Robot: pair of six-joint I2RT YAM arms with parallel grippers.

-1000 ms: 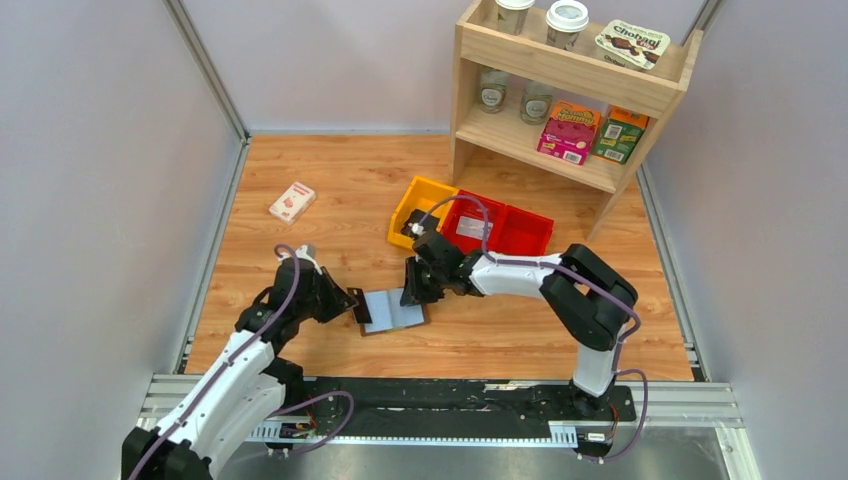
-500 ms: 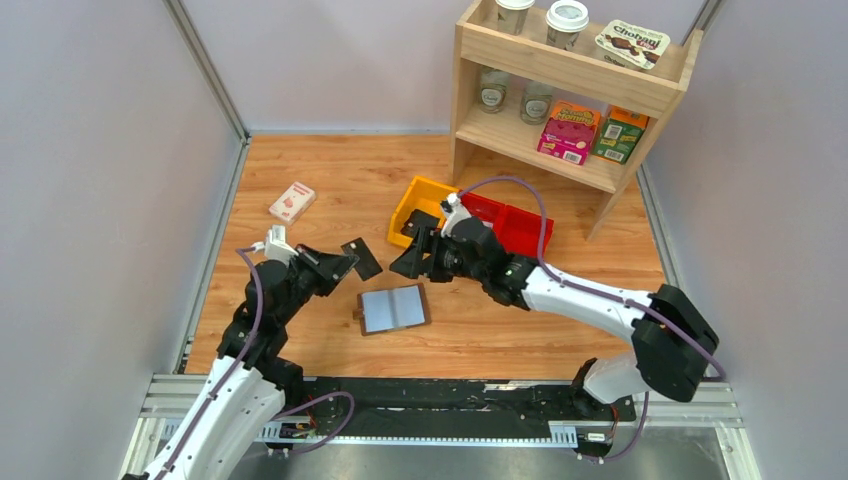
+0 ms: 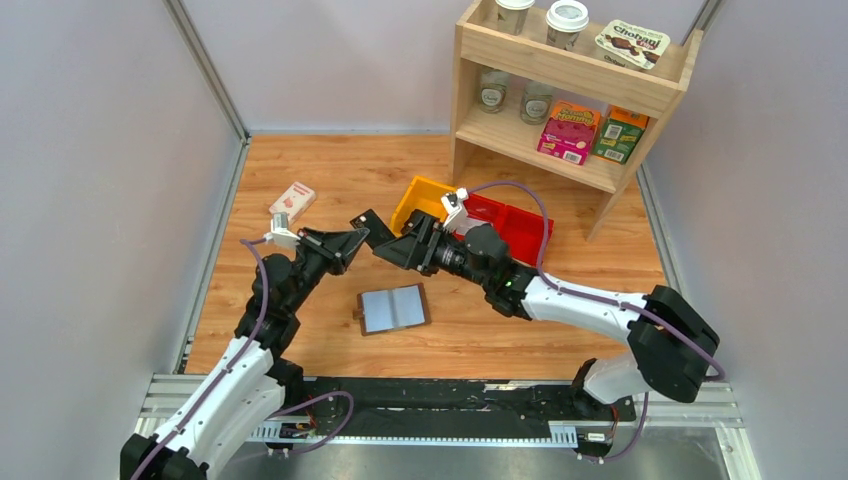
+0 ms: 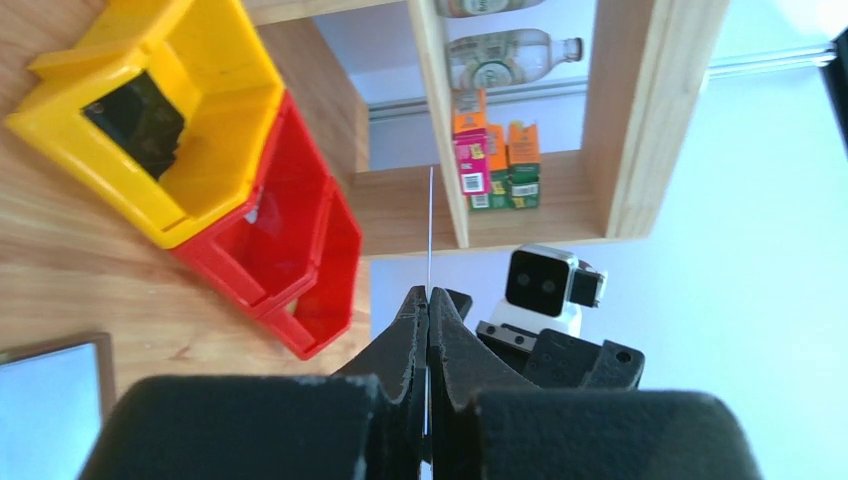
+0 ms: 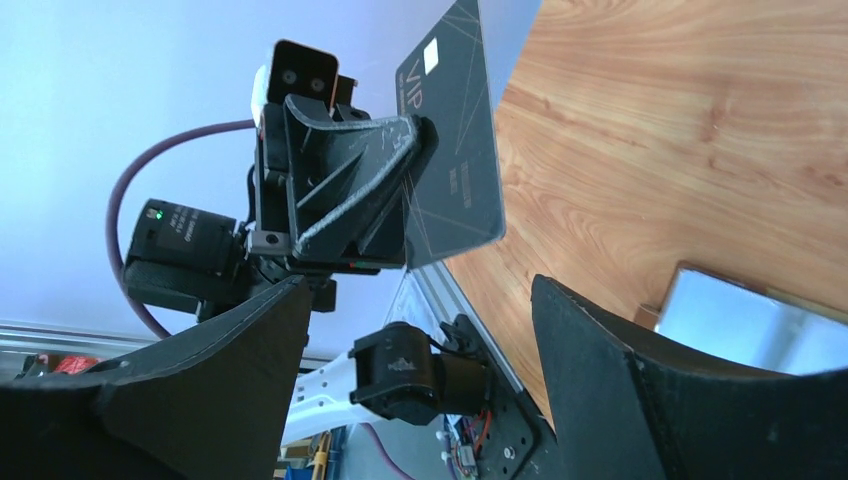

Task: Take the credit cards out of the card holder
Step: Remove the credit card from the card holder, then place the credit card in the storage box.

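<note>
Left jaws: clamped on black card, aloft.
Right jaws: apart, facing card, just beside, nearer right edge.
Card holder: open flat, toward near edge.

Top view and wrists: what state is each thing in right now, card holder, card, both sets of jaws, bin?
card holder, lying open and flat, nothing gripping it.
black card, out of the holder, held up in the air.
left gripper, jaws shut on the black card.
right gripper, jaws open, aimed at the card.
yellow bin, a dark flat item inside.
</note>
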